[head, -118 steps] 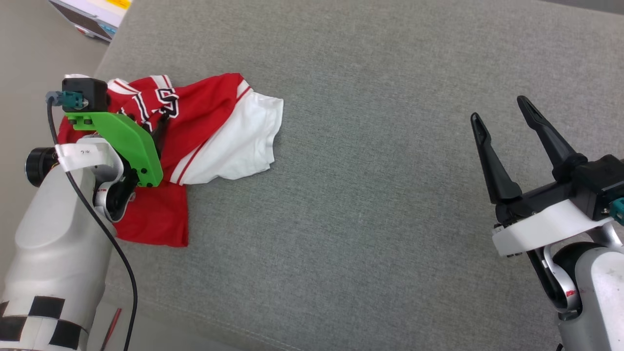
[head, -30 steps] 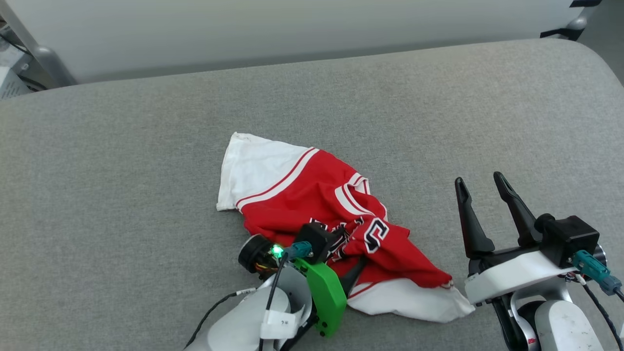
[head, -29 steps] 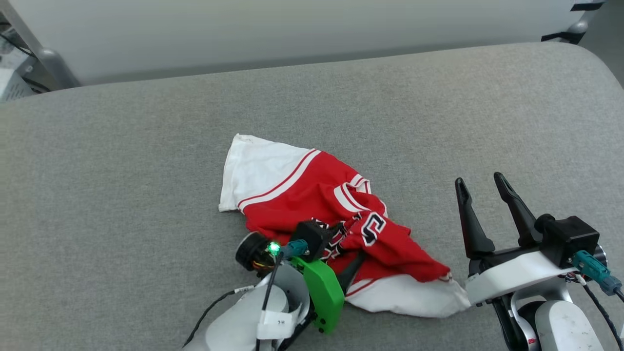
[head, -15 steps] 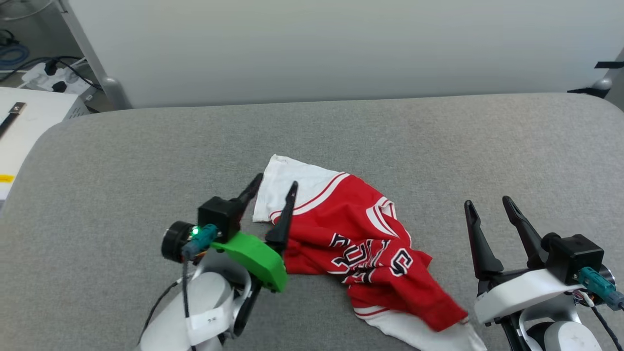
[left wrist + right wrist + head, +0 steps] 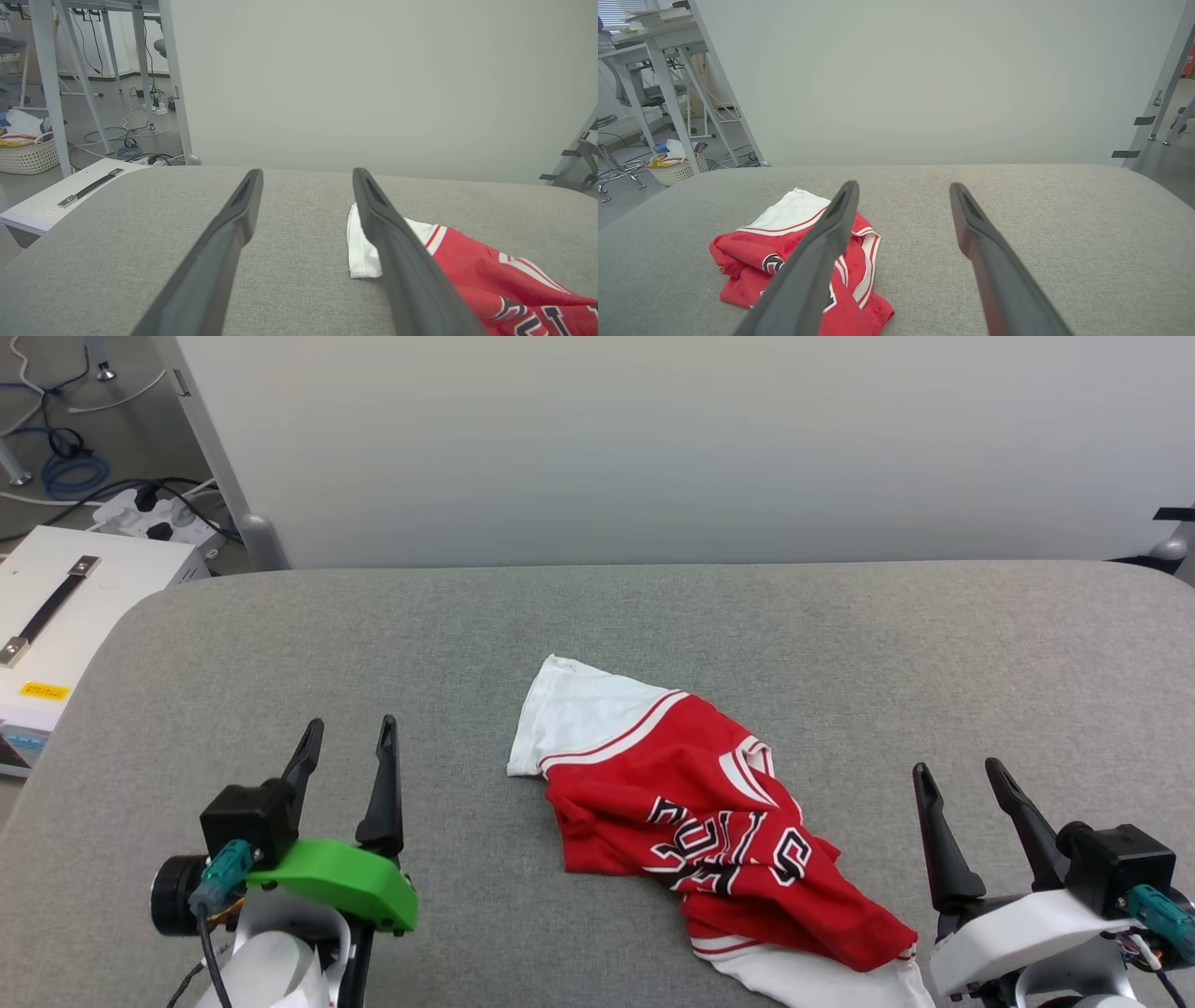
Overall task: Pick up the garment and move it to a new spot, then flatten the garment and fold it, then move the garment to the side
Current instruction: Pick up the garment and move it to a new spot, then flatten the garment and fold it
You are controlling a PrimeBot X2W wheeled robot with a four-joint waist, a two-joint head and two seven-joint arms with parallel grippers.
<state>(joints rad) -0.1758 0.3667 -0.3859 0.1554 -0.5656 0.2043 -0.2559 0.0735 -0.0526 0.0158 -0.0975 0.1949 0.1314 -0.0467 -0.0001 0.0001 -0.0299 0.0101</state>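
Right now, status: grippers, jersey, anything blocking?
Open and empty: left gripper, right gripper. The jersey lies crumpled on the grey cushion between them, not yet flattened. Just bare cushion between fingers and jersey.

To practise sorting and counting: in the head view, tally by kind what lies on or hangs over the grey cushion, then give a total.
Shirt: 1
Grippers: 2 (left gripper, right gripper)
Total: 3
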